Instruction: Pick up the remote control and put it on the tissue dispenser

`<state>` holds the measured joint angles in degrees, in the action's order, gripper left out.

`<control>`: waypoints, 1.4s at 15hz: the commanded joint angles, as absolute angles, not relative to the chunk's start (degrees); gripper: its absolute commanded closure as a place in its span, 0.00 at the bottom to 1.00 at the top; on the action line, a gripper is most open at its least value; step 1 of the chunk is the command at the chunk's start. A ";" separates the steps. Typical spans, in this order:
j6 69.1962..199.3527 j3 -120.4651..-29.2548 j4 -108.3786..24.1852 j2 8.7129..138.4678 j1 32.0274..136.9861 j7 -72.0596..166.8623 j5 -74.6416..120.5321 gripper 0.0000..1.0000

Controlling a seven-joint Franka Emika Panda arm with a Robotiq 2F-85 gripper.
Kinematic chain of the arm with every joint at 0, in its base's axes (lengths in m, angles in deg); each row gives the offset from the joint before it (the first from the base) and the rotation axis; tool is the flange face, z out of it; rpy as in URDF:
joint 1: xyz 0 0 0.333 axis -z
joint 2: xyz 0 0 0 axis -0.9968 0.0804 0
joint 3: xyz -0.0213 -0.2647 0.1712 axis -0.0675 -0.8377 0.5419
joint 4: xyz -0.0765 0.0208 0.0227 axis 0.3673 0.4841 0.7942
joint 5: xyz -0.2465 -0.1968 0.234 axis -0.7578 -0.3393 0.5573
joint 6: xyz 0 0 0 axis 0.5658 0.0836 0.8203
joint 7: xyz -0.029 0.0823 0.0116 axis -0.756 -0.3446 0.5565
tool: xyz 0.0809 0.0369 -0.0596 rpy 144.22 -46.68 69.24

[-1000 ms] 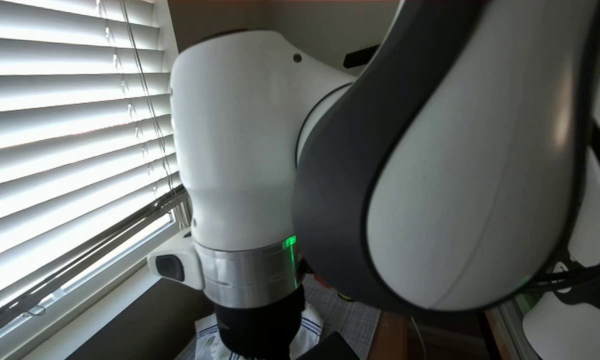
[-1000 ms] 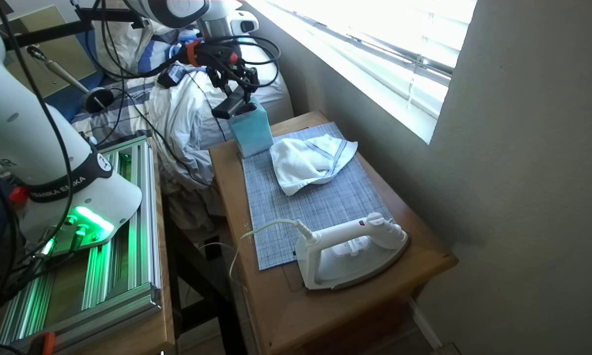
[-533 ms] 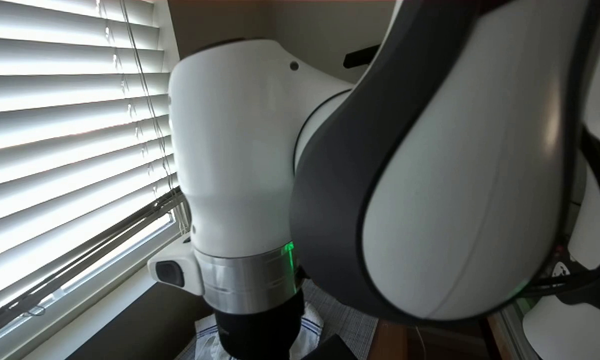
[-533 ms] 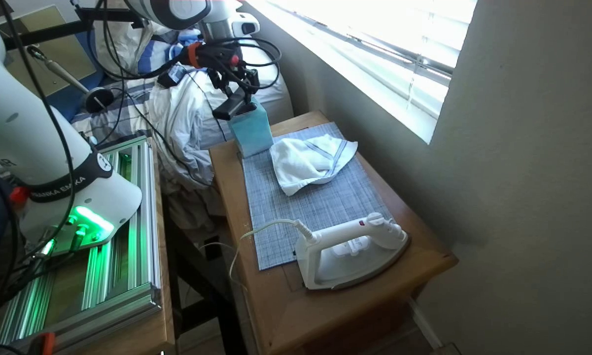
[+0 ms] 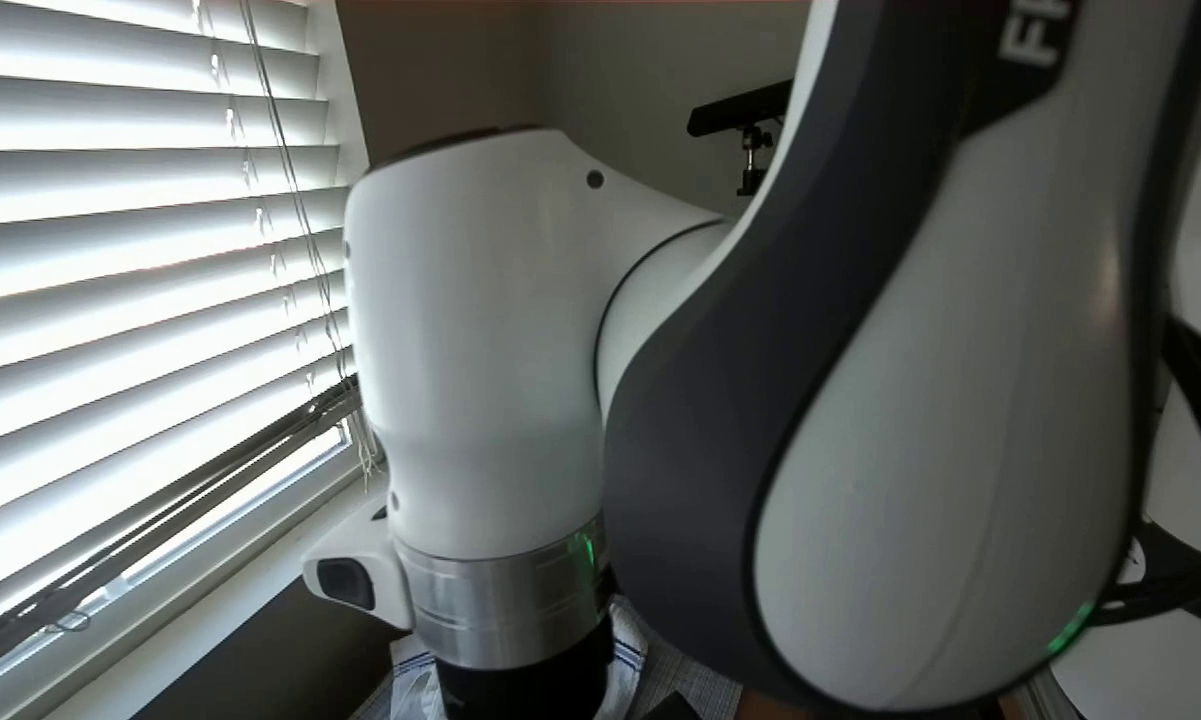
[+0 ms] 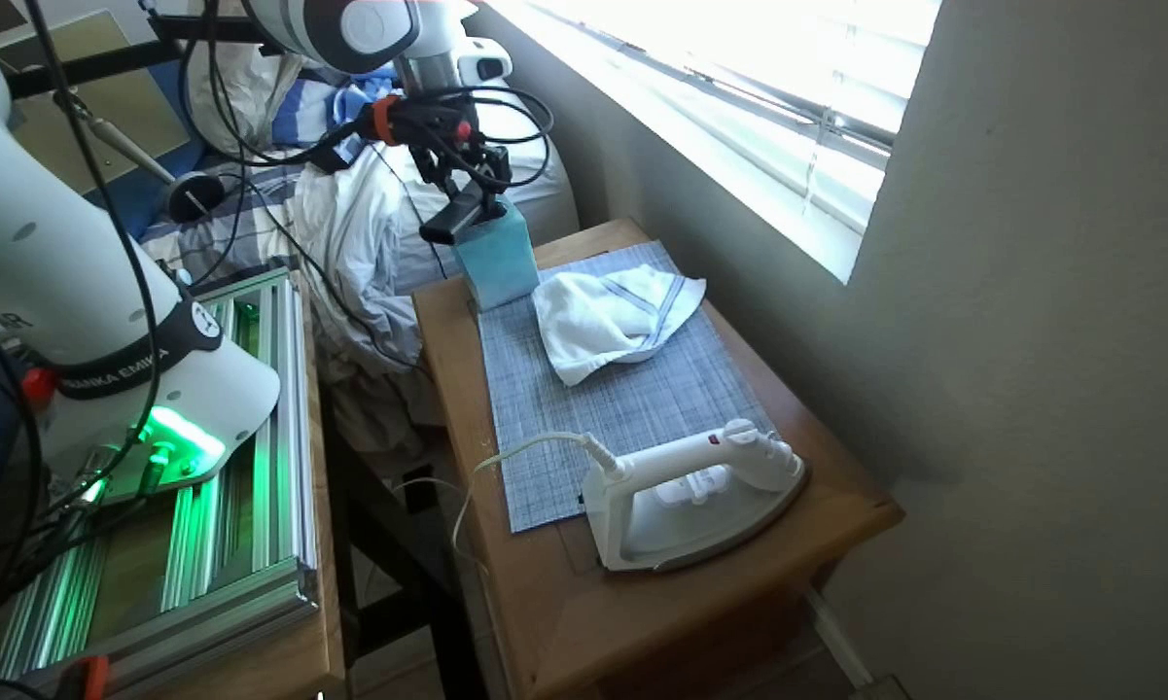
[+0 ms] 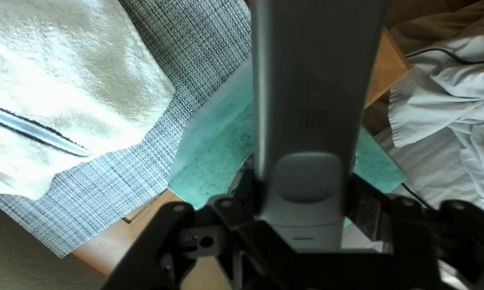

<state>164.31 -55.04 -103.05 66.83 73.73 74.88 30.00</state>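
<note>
Wooden table (image 6: 584,627) carries the teal tissue dispenser (image 6: 501,262) near its far edge in an exterior view. Gripper (image 7: 302,197) pinches the remote control (image 7: 314,100) by one end, holding it over the tissue dispenser, free end projecting beyond; contact between the two cannot be told. Pick-up appears done. Placement is judged outstanding: any final lowering, release and withdrawal remain.

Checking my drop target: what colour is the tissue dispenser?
Tissue dispenser: speckled blue-green, clearest in the wrist view.
</note>
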 commanded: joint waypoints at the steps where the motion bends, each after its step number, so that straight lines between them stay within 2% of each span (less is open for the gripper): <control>1: 165.96 -54.36 -101.67 69.09 74.30 72.95 27.83 0.71; 15: 166.25 -53.87 -98.91 73.22 75.09 72.24 26.56 0.71; 16: 165.91 -53.88 -98.97 73.01 75.09 72.01 26.56 0.21; 17: 165.84 -53.93 -99.20 72.68 75.04 71.76 26.48 0.20; 20: 166.26 -53.27 -99.96 71.65 75.47 71.90 27.07 0.01; 21: 166.59 -53.00 -100.38 71.15 75.65 71.97 27.37 0.00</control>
